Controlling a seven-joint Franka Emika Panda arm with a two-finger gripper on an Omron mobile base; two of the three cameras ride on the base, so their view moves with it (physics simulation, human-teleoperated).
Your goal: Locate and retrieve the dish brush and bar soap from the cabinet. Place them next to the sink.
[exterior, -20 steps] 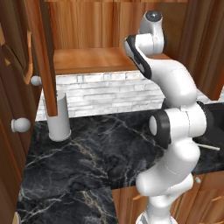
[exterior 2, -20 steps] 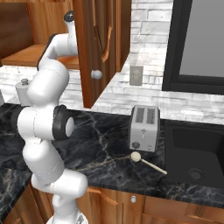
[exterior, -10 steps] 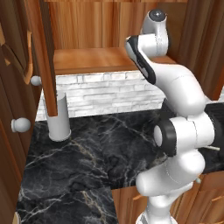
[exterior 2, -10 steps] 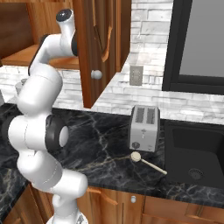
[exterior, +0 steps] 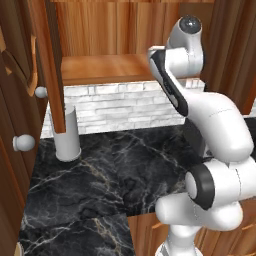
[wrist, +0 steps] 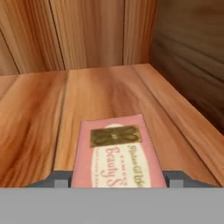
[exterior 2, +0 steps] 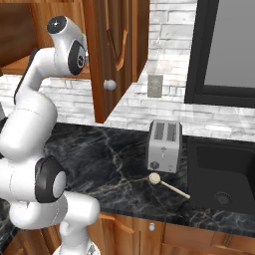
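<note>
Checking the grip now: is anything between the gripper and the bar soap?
Nothing visible. In the hand view the bar soap is held between the two fingertips, over the bare cabinet shelf.

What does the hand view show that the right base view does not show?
Hand view: the bar soap held between the gripper fingertips. Right base view: the dish brush on the counter in front of the toaster, beside the sink. Both: the wooden cabinet.
</note>
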